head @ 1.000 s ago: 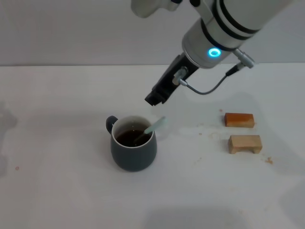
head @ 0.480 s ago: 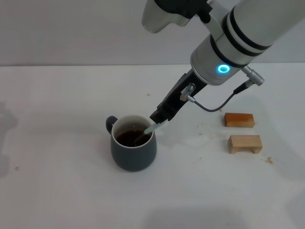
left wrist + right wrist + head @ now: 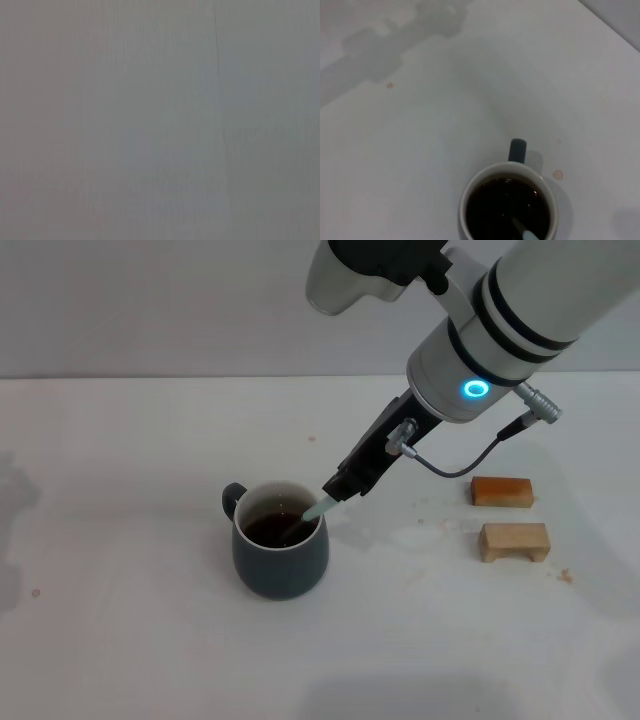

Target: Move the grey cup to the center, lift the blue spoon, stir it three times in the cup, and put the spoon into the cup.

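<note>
Head view is showing no readable writing anywhere. Since a second ago the right gripper [image 3: 338, 487] has been descending onto the blue spoon [image 3: 317, 509], and it is now part open at the pale handle tip. The spoon is leaning in the grey cup [image 3: 281, 553], mid-table, left of two wooden blocks [image 3: 508, 516].

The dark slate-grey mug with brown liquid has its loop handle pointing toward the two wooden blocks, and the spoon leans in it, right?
Not quite. In the head view the dark slate-grey mug has its handle pointing away from the two wooden blocks, toward the robot's left. The pale-blue-handled spoon does lean in it, at the right gripper.
</note>
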`<move>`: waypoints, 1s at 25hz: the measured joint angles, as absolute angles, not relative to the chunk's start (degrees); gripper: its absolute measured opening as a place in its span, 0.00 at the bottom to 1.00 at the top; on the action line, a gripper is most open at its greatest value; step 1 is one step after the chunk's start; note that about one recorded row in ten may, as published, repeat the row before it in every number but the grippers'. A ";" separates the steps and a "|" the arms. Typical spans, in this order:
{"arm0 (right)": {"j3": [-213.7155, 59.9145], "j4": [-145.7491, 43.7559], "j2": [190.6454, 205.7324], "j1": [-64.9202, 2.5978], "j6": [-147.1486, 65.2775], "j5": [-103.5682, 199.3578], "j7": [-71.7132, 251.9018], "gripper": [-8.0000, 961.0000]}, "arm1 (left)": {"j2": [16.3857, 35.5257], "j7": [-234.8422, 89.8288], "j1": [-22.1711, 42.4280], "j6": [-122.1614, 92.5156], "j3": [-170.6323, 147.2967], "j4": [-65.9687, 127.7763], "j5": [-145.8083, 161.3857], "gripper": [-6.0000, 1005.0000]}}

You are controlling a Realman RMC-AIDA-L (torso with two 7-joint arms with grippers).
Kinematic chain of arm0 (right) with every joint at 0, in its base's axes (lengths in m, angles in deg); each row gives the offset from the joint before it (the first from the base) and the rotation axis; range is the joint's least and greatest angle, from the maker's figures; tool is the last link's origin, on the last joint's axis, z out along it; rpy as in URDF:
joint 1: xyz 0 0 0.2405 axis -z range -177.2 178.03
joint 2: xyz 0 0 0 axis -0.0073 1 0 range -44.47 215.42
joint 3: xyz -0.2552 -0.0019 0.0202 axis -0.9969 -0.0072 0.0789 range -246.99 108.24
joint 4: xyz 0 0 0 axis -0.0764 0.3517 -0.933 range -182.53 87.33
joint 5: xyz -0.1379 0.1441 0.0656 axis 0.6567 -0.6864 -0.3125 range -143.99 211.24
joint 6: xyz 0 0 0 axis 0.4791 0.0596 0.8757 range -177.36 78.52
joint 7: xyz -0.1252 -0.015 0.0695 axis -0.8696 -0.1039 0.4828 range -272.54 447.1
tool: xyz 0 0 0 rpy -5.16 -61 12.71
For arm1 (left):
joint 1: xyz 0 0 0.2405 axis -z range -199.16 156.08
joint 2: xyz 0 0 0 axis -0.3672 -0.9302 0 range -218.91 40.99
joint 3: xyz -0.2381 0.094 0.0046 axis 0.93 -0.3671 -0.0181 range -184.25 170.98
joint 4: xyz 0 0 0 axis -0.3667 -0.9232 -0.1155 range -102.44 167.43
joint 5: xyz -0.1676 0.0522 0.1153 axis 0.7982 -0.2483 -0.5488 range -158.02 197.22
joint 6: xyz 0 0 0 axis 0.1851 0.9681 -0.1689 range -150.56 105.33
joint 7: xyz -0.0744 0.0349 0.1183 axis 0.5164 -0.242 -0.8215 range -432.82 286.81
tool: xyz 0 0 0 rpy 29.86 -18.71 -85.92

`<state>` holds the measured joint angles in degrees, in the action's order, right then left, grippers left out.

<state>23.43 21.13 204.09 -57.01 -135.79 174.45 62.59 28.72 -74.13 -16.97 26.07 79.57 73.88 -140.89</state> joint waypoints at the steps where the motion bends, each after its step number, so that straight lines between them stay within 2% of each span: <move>1: 23.43 21.08 204.07 -56.98 -135.76 174.63 62.59 0.28 | 28.72 -74.14 -17.17 26.07 79.53 74.09 -140.89 0.00; 25: 21.21 20.13 204.13 -54.65 -133.36 175.06 61.57 0.28 | 28.81 -74.15 -18.18 26.42 79.32 75.05 -140.89 0.00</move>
